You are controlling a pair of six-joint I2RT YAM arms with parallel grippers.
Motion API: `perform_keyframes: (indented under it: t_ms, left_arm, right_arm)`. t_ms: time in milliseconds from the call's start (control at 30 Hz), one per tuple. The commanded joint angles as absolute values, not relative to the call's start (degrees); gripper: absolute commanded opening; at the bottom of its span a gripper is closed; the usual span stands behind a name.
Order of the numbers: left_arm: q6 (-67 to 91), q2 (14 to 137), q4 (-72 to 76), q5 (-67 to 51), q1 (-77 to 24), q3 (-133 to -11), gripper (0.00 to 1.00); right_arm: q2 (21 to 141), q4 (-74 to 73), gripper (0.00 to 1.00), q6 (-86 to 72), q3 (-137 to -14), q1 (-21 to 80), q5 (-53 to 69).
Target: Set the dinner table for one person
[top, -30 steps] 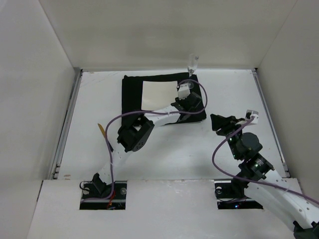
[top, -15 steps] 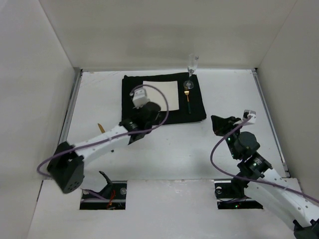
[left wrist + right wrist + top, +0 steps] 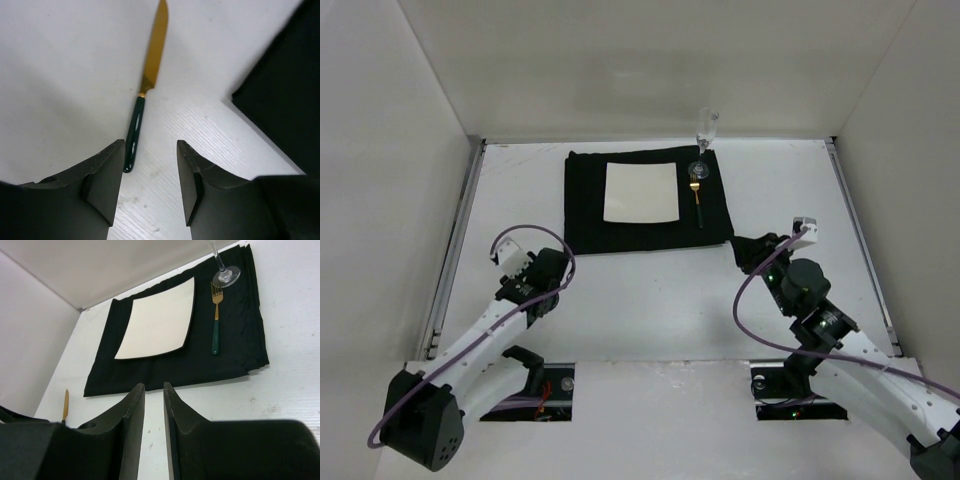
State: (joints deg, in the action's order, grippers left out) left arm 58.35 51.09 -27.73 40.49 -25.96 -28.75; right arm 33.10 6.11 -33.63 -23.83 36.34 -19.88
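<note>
The white dinner table (image 3: 790, 190) carries a black placemat (image 3: 585, 205) with a square white plate (image 3: 641, 192). A gold fork with a green handle (image 3: 697, 195) lies right of the plate, and a wine glass (image 3: 705, 135) stands at the mat's far right corner. In the left wrist view a gold-bladed knife (image 3: 147, 85) lies on the table, its green handle end just inside my left gripper's left finger (image 3: 107, 175). My left gripper (image 3: 150, 150) is open and empty; it (image 3: 520, 270) hides the knife from above. My right gripper (image 3: 153, 387) hovers near the mat's near right corner, jaws narrowly open, holding nothing.
Thin metal rails (image 3: 458, 240) run along both side edges of the table, with white walls close around. The placemat's corner (image 3: 285, 95) lies just right of the left gripper. The knife (image 3: 65, 405) also shows far left in the right wrist view.
My left arm has swung back from the placemat, leaving the fork beside the plate, and now sits low at the near left over the knife. The right gripper shifted slightly left.
</note>
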Motion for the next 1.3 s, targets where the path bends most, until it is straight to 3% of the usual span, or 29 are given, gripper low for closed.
perform_keyframes:
  t_ms: [0, 433, 700, 800, 1033, 1267]
  left_arm:
    - [60.6, 52.6, -28.6, 38.5, -23.8, -26.6, 0.43]
    - [60.7, 58.5, -16.6, 32.4, -20.3, -19.7, 0.34]
    - [59.2, 58.0, -13.5, 30.3, -19.8, -18.4, 0.08]
    - [57.6, 54.8, -15.3, 31.0, -20.3, -19.2, 0.03]
    - [49.8, 46.6, -21.7, 35.6, -24.4, -29.7, 0.00]
    - [27.8, 61.7, -7.5, 29.6, -31.3, -45.1, 0.02]
  right_arm:
    - [33.3, 10.0, 0.27, -34.5, -24.8, 35.9, -18.1]
    - [32.3, 10.0, 0.29, -34.5, -24.5, 36.0, -17.9]
    - [29.3, 9.9, 0.30, -34.6, -23.8, 35.6, -19.4]
    - [29.3, 9.9, 0.31, -34.6, -23.7, 35.6, -19.6]
    - [30.6, 10.1, 0.32, -34.8, -23.9, 35.6, -19.3]
    - [30.8, 10.2, 0.32, -35.0, -23.8, 35.6, -19.2]
